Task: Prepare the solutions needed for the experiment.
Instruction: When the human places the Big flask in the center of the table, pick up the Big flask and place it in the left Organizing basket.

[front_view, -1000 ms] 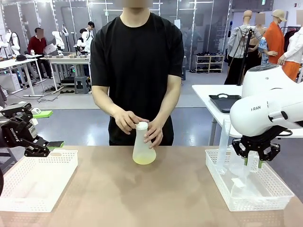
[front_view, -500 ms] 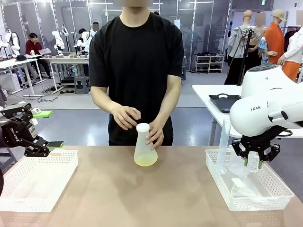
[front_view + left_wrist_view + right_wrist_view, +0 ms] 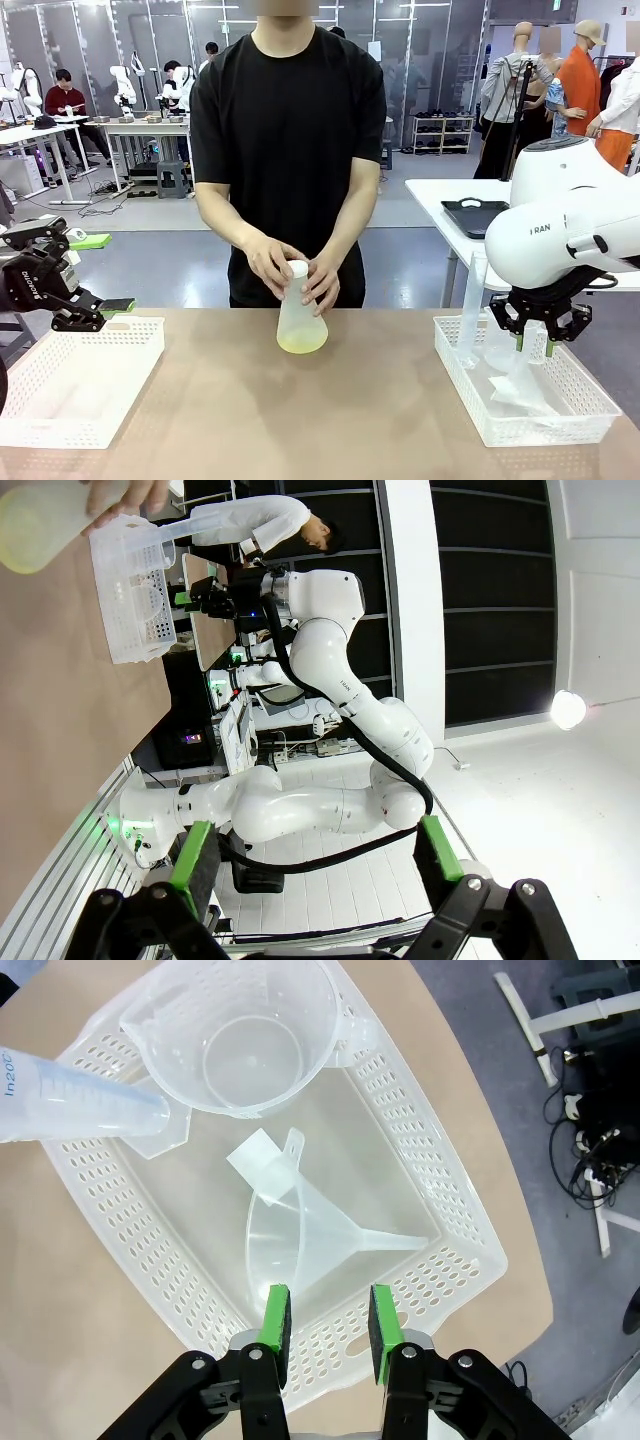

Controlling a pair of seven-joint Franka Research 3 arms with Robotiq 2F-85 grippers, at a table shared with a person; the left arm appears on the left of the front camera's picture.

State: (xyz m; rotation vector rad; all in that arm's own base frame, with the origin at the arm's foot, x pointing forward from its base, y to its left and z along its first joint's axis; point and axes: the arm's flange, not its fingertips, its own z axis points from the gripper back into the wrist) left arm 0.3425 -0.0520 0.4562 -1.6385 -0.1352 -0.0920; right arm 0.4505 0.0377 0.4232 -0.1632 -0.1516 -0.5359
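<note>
Person's hands [image 3: 270,262] are holding flask [image 3: 300,318] of solution [image 3: 301,345]. Left gripper [image 3: 315,850] is gaping wide, empty; right gripper [image 3: 328,1320] is hovering narrow, empty, above funnel [image 3: 300,1240].

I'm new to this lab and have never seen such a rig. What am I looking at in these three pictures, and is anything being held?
Two white robot arms share a table with a person. The front picture comes from a camera between the arms; the other two come from cameras on each wrist, looking along that arm's pincer. The person's hands hold a flask with a little pale yellow-green solution at its bottom. The left pincer hangs open by one white basket. The right pincer hovers, jaws apart and empty, over a second basket holding a funnel, a beaker and a measuring cylinder.
</note>
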